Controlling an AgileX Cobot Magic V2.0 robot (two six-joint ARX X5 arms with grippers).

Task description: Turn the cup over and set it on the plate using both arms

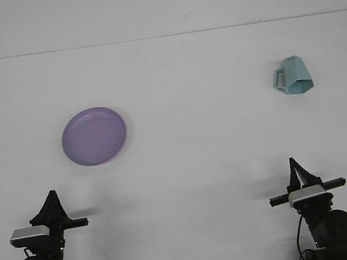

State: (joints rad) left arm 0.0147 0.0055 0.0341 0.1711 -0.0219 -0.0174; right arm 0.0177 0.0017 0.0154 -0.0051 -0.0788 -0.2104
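Note:
A round purple plate (94, 136) lies flat on the white table, left of centre. At the right, farther back, a pale teal cup (294, 76) lies on its side with its wider angular rim toward the front and its handle pointing left. Near the front edge, my left gripper (52, 195) is shut and holds nothing, with the plate a good way beyond it. My right gripper (291, 162) is also shut and empty, and it is well short of the cup. Neither gripper touches anything.
The white table (196, 152) runs back to a pale wall. Both arm bases sit at the bottom corners of the view, with a wide stretch of tabletop between plate and cup.

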